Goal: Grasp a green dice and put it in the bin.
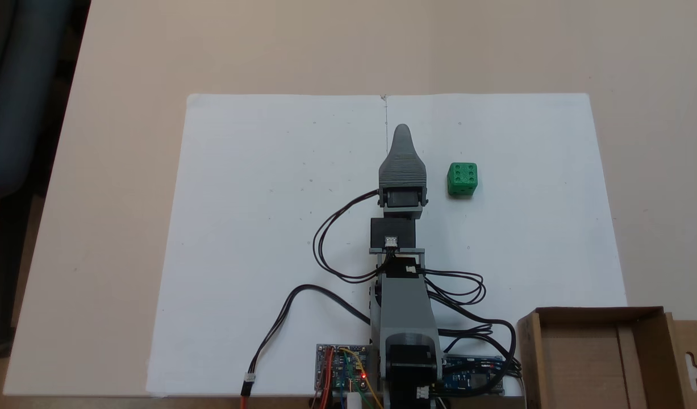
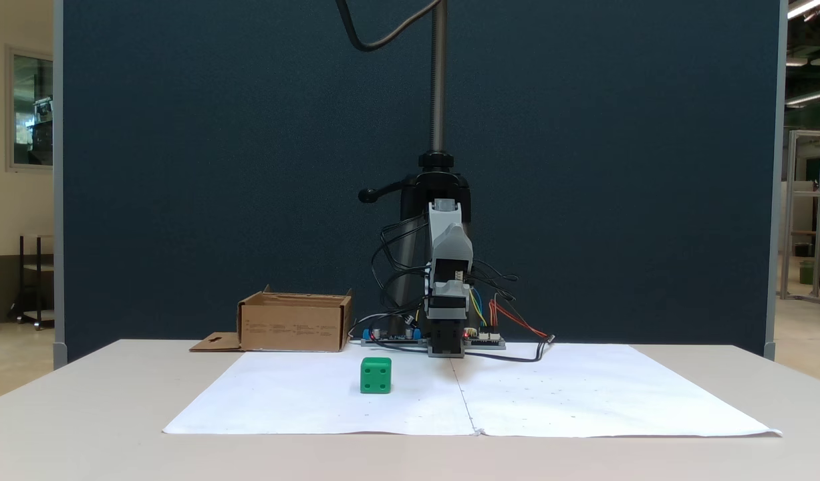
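Note:
The green dice [image 1: 462, 179] sits on the white paper, its six-pip face up in a fixed view. It lies just right of my gripper [image 1: 402, 133] there, and left of and nearer the camera than the gripper [image 2: 446, 347] in the other fixed view, where the dice [image 2: 375, 375] shows a four-pip face. The two are apart. My arm reaches out above the paper's centre seam. One grey jaw covers the other, so the gripper's state is hidden. The bin [image 1: 598, 311], a brown cardboard box [image 2: 293, 327], stands beside the arm's base and looks empty.
Two white sheets [image 1: 268, 227] cover the middle of the beige table. Circuit boards [image 1: 342, 366] and looping black cables [image 1: 337, 255] crowd the arm's base. The bin's flap [image 1: 692, 358] with its hang-hole sticks out sideways. A grey camera pole [image 2: 438, 80] rises behind the arm.

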